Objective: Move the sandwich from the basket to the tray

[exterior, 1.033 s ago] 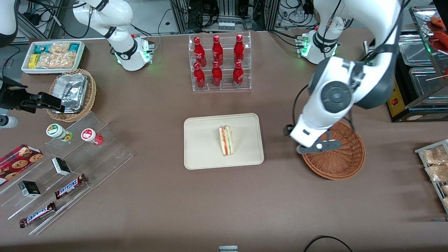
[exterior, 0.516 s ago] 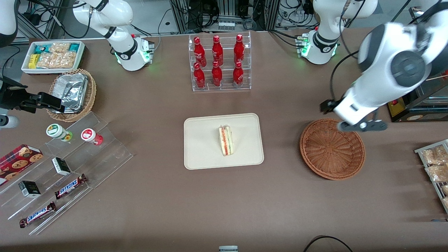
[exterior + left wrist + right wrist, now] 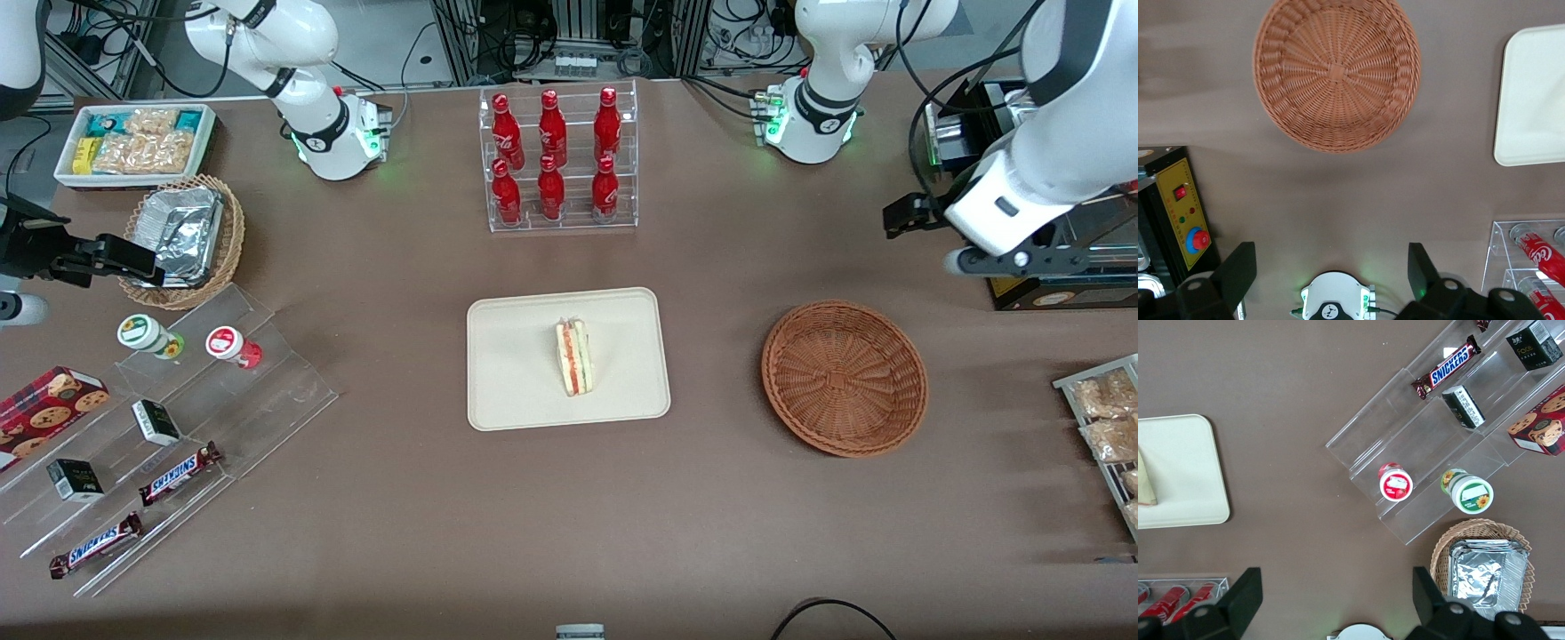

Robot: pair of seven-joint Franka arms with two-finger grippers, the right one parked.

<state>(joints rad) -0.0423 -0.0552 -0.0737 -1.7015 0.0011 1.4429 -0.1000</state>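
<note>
With the sandwich (image 3: 574, 357) lying on the tray (image 3: 516, 391) and the basket (image 3: 844, 378) empty, the task looks done; the gripper (image 3: 1331, 270) hangs high, jaws spread, holding nothing.

left arm's pulled up high near its own end of the table, gripper (image 3: 1331, 267) wide open, holding nothing

We see the left arm's gripper (image 3: 1013, 260) pull away from the basket (image 3: 845, 378): a second ago it hangs over the basket's rim nearest the tray, half a second ago over its rim farthest from the front camera, and now it sits clear of the basket, farther from that camera and toward the working arm's end of the counter, fingers (image 3: 1238, 270) spread.
</note>
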